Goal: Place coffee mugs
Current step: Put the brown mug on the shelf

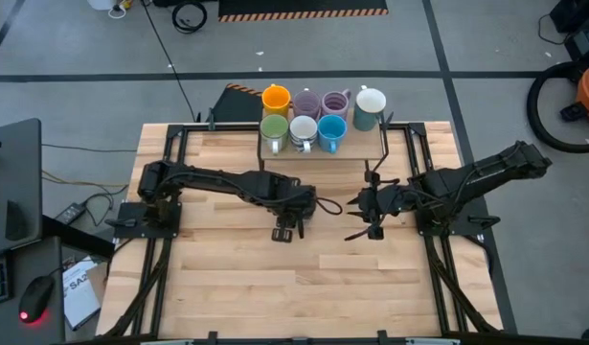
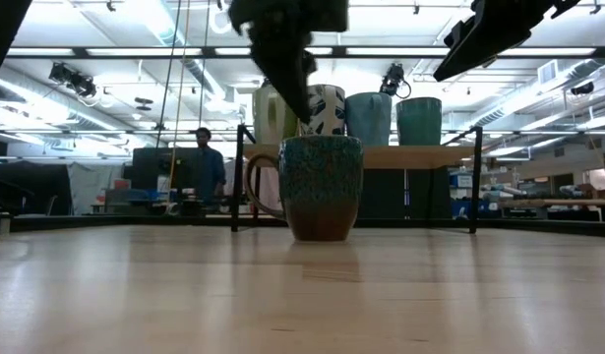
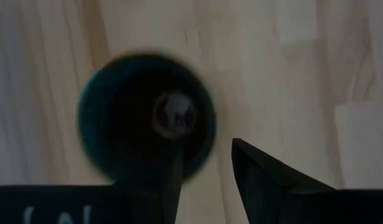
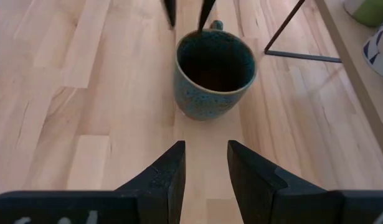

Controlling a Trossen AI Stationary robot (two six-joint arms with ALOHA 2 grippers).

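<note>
High view: seven coffee mugs are seen gathered on a small raised shelf (image 1: 371, 153) at the far edge of the wooden desk (image 1: 227, 278). In the back row an orange mug (image 1: 276, 98), two pale purple mugs (image 1: 306, 103) (image 1: 334, 101) and a white mug (image 1: 371, 103) are lined up; in front of them a green mug (image 1: 273, 128), a patterned white mug (image 1: 303, 129) and a blue mug (image 1: 331, 129) are set side by side.

The eighth, a dark speckled mug (image 4: 213, 73) with a brown inside, is stood upright on the desk near its middle, apart from the shelf, with its handle turned away from the right wrist camera. From table height it (image 2: 320, 187) is seen in front of the shelf, brown towards its base.

The left pincer (image 1: 287, 233) is held directly over this mug, pointing downward; its fingers (image 3: 266, 180) are spread, and the rim is seen beneath them without being pinched.

The right pincer (image 1: 367, 230) is held well off to the right of the mug, aimed at it, with its fingers (image 4: 166, 177) set slightly apart and nothing between them.

A person (image 2: 206, 162) is seen standing in the room beyond the desk.
</note>
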